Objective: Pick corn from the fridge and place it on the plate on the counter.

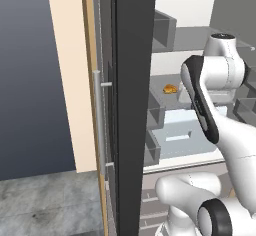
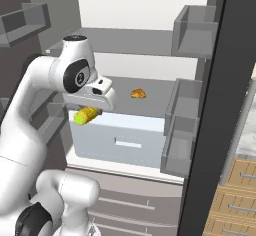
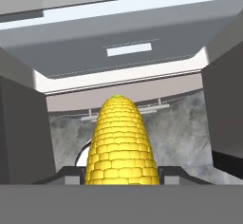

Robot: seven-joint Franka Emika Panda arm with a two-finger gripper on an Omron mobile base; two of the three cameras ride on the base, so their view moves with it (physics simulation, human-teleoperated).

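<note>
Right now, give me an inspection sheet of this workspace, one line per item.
Surface: grey shelf inside the open fridge, pale drawer below it.
Job's things: corn held in front of the drawer, off the shelf; plate not seen.
Clutter: small orange item lying on the shelf.
Grippers: gripper shut on the corn, one finger each side of the cob.
Cables: nothing seen.
Surroundings: dark fridge door with silver bar handle; wooden drawers at the right.
</note>
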